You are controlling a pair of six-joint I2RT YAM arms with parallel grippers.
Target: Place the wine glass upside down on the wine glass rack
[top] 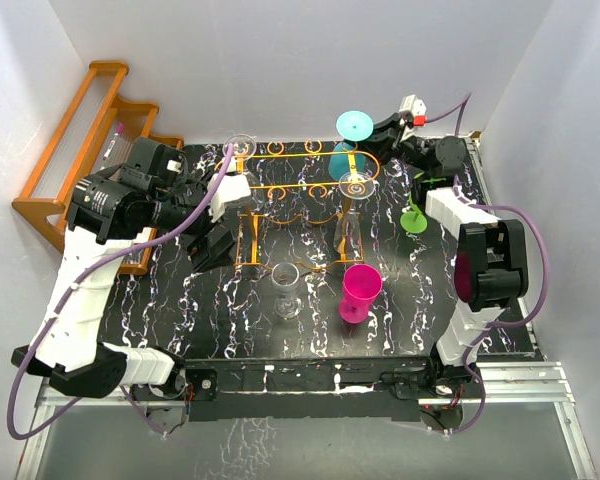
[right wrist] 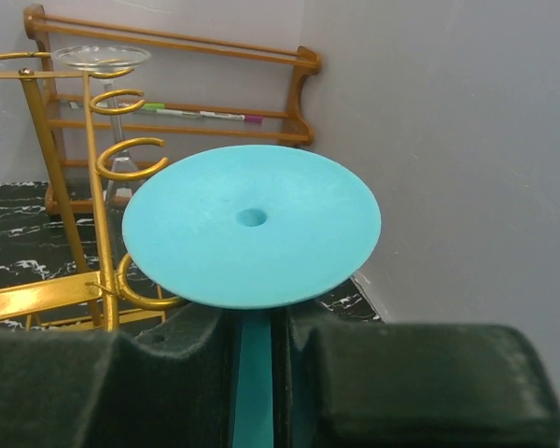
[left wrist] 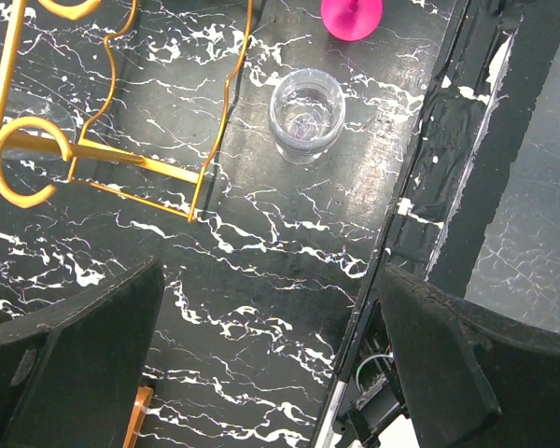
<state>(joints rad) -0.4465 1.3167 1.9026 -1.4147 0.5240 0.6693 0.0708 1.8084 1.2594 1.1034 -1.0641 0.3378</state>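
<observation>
My right gripper [right wrist: 254, 322] is shut on the stem of a teal wine glass [right wrist: 252, 224], held upside down with its round foot on top. In the top view the teal glass [top: 354, 126] is at the far right end of the orange wire rack [top: 300, 186], and my right gripper [top: 385, 131] is just right of it. I cannot tell whether the stem is inside a slot. The rack's loops [right wrist: 131, 159] show left of the foot. My left gripper [top: 213, 238] is open and empty above the table left of the rack; it also shows in the left wrist view [left wrist: 271, 345].
Two clear glasses [top: 240, 146] [top: 356, 186] hang upside down in the rack. A clear glass [top: 287, 290], a magenta glass [top: 360, 290] and a green glass [top: 413, 218] stand on the black marble table [top: 230, 330]. An orange wooden shelf [top: 80, 150] stands at the far left.
</observation>
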